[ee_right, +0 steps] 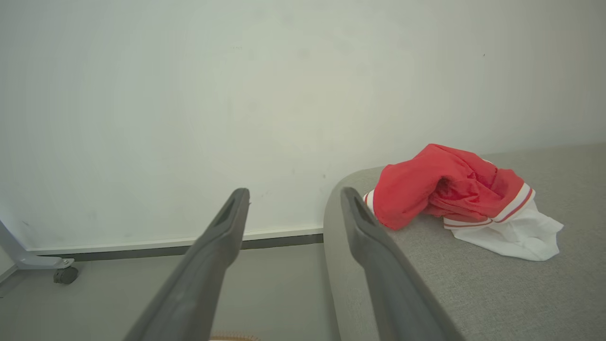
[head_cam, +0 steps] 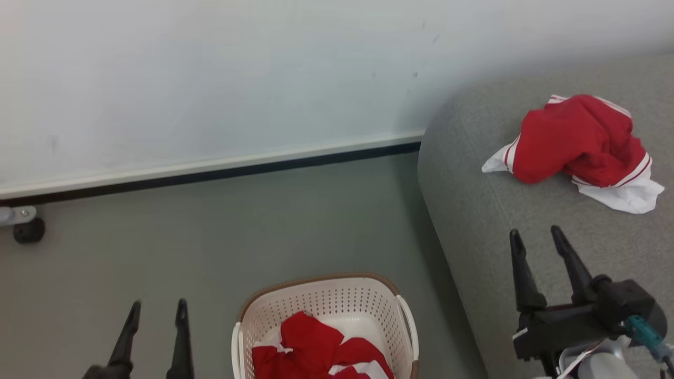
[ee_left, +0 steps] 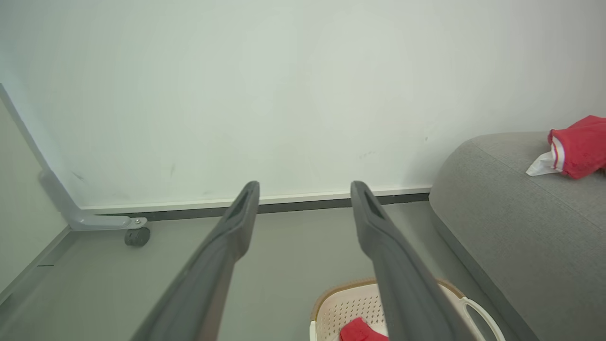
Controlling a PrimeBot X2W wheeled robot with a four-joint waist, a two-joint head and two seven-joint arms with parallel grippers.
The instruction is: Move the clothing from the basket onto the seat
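Head view gave us the basket (head_cam: pixel 321 302) on the floor (head_cam: pixel 210 237), red clothing (head_cam: pixel 316 345) heaped inside, lying right of the left gripper (head_cam: pixel 159 303), which we judged the nearer; the right gripper (head_cam: pixel 535 232) hung over the sofa (head_cam: pixel 474 221). Both stood spread, grasping nothing. We counted one basket, one sofa, one red-and-white garment (head_cam: pixel 574 139) already on it; the basket's pile we could not count.
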